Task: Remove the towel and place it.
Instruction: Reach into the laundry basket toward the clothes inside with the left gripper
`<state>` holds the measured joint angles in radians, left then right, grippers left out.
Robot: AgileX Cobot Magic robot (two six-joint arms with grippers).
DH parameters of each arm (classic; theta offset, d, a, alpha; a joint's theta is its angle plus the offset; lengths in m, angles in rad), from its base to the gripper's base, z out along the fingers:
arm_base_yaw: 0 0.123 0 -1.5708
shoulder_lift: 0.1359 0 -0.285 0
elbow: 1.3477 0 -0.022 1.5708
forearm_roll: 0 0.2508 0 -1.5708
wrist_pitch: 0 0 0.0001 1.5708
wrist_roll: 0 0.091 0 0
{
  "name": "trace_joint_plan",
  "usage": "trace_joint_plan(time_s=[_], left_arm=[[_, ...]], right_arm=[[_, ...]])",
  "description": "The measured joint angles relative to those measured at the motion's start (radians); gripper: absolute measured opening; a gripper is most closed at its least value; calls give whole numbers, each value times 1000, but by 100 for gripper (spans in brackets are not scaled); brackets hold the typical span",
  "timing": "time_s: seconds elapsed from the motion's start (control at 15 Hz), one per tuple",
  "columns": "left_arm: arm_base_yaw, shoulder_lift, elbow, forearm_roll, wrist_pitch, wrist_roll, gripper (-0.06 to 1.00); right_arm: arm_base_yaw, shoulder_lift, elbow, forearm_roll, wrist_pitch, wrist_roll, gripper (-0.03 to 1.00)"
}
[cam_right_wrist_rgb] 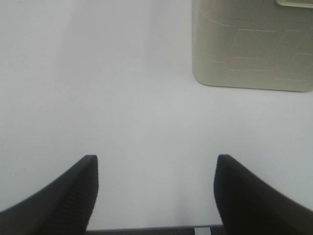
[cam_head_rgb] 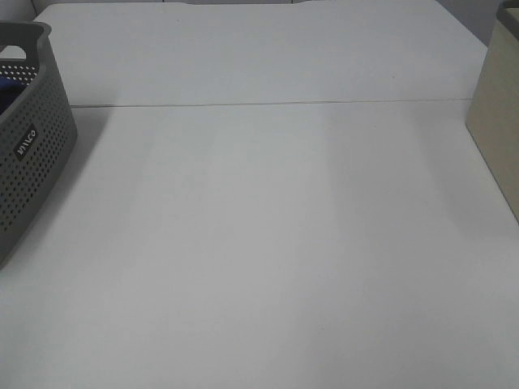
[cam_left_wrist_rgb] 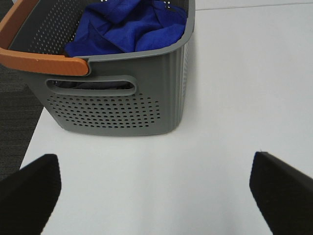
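From the high camera, the white worktop (cam_head_rgb: 268, 243) is mostly bare. A grey perforated basket (cam_head_rgb: 32, 138) stands at its left edge, partly cut off by the frame. A sliver of the blue towel (cam_head_rgb: 5, 93) shows behind the basket's rim. A beige bin (cam_head_rgb: 499, 113) stands at the far right, well apart from the basket. Neither arm appears in this view.

The left wrist camera shows the towel (cam_left_wrist_rgb: 132, 29) lying crumpled in the basket (cam_left_wrist_rgb: 117, 107), bunched towards one end and not hanging over the rim. An orange handle (cam_left_wrist_rgb: 44, 61) lies folded down along the near rim. The left tool (cam_left_wrist_rgb: 156, 191) hangs above bare worktop in front of the basket. Its jaws are spread wide and hold nothing. The basket stands close to the worktop's edge, with dark floor just beyond.

The right wrist camera shows the right tool (cam_right_wrist_rgb: 156, 196) over bare worktop, also parted and empty, with the beige bin (cam_right_wrist_rgb: 252, 44) ahead of it.

The task looks unstarted, and the left tool seems best placed to reach in. Several things could go wrong from here:
- The jaws could strike the rim or the handle on the way in.
- A pinch on one loose fold might let the cloth slip free, or trail and catch on the rim.
- A snagged pull could drag or tip the light basket, which would matter so near the edge.
- A shallow grasp might leave part of the towel still inside.
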<state>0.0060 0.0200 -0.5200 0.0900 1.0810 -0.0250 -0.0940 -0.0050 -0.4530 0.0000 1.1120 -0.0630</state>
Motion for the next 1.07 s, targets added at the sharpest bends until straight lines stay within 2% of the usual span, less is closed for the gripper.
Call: trace_joint_plan(time_s=[1.07], left_arm=[[0, -14, 0, 0, 0, 0, 98]], right_arm=[[0, 0, 0, 0, 0, 0, 67]])
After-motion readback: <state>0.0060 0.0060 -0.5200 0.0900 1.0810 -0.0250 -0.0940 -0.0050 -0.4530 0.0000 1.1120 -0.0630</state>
